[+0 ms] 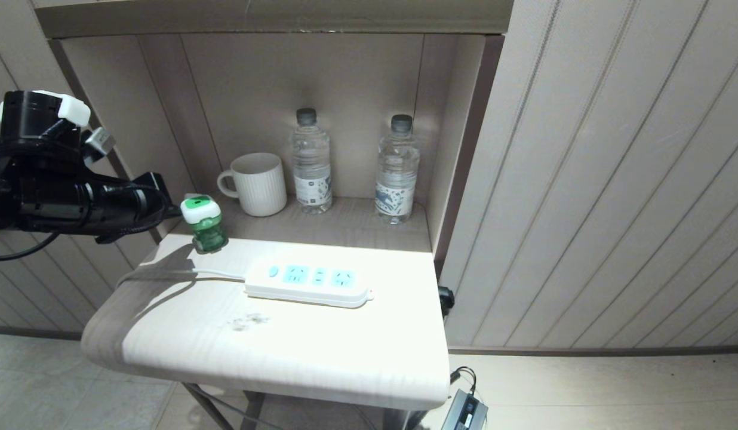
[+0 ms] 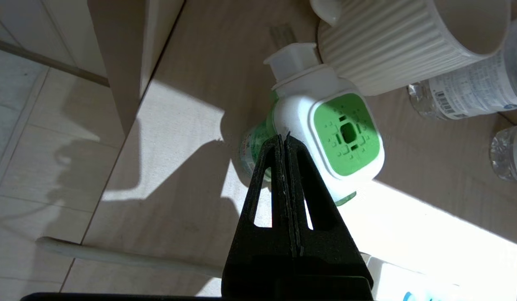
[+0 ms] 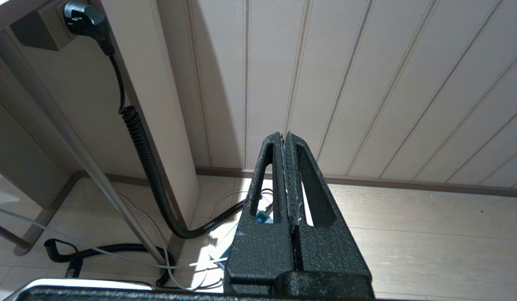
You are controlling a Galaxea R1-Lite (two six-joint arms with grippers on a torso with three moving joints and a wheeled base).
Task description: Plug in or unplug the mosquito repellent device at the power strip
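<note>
Two grippers are present; only the left gripper (image 2: 286,136) is at work. Its fingers are pressed together, empty, with the tips at the white cap of the repellent device (image 1: 204,223), just ahead of them. The device stands upright and unplugged on the table (image 1: 285,352), behind and to the left of the power strip (image 1: 309,284). The right gripper (image 3: 285,136) hangs parked, closed, facing the wall.

white power strip (image 1: 309,285), pale blue sockets; green-white mosquito repellent device (image 1: 205,222); ribbed cream mug (image 1: 258,183).
</note>
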